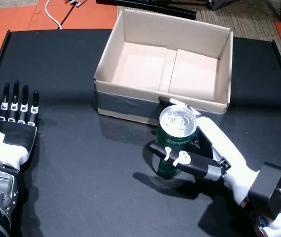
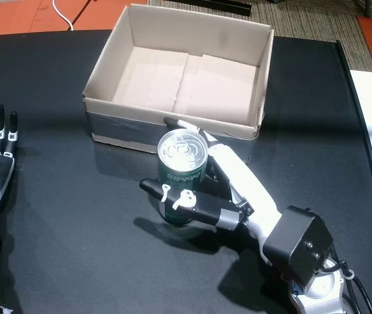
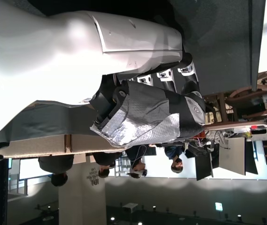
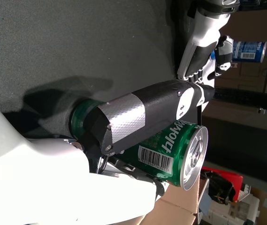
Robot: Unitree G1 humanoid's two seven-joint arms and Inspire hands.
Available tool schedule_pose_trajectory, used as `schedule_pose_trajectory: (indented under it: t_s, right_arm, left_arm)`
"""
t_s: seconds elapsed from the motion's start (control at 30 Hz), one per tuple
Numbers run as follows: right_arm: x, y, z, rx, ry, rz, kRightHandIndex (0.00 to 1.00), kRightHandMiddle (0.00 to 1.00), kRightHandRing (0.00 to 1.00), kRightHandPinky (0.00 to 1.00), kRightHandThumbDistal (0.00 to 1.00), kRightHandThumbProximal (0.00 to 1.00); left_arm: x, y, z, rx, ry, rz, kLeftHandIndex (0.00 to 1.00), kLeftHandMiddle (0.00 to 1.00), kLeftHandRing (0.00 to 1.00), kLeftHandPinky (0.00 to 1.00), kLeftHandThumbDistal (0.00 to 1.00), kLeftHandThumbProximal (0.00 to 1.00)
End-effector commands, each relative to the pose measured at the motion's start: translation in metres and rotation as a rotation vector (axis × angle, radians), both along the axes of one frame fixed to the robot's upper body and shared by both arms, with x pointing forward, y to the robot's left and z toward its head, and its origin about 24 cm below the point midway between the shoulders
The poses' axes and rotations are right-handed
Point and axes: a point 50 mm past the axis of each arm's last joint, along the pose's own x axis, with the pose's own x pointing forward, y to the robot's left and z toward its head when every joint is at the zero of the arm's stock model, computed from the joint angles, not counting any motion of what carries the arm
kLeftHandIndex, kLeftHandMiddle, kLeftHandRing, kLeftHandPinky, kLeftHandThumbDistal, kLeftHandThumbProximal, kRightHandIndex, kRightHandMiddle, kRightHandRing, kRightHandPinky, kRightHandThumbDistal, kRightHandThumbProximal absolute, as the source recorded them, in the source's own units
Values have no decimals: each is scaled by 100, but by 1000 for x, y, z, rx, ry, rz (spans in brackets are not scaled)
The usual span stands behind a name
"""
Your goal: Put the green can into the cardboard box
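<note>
At the far left of the black table (image 1: 81,163), the left hand (image 1: 13,121) lies flat and released, fingers straight and slightly spread, pointing away, holding nothing; the left wrist view shows its taped thumb (image 3: 142,117) and, beyond the table edge, people standing in the room. Bare tabletop separates this hand from everything else.

Toward the middle and far side sits the cardboard box (image 1: 111,74), open-topped, with a band of grey tape along its near wall; its floor is bare in both head views.

Just in front of that near wall, right of centre, the green can (image 1: 176,143) stands upright on the table, unopened lid up. The right hand (image 1: 207,155) is still open around it: the thumb (image 1: 180,159) crosses the near side of the can, and the other fingers (image 2: 192,127) wrap behind it, between can and box. In the right wrist view the taped thumb (image 4: 138,117) reaches across the can (image 4: 175,150), whose barcode shows.
</note>
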Motion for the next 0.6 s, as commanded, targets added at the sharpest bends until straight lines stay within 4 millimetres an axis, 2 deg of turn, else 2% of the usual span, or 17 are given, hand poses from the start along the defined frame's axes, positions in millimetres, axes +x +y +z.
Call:
schedule_pose_trajectory:
  t_s: [0.0,0.1,0.2,0.37,0.47,0.57]
  right_arm:
    - [-1,2,-4,-13,30,15,78,86,87,94,100,57]
    - [0,4,-6,-20,50,22,77,83,85,91,100,56]
    - [0,4,-7,-22,63,19,71,71,71,80,100,48]
    - [1,3,-7,-56,70,28,68,60,58,68,100,39]
    - [2,4,-6,-63,67,19,63,56,55,62,100,36]
    - [3,5,-6,-46,67,-8,55,48,47,53,100,35]
  left_arm:
    - [-10,-3,-15,-6,69,-3,51,53,65,75,0,57]
    - [-10,-3,-15,-9,65,-5,52,56,67,77,0,58]
    - [-10,-3,-15,-13,67,-2,53,55,67,78,0,60]
    - [-10,-3,-15,-14,59,-4,51,55,65,76,0,58]
    - [-10,-4,-15,-14,61,-3,52,53,64,78,0,55]
    - [-10,-4,-15,-17,61,-3,52,53,64,79,0,55]
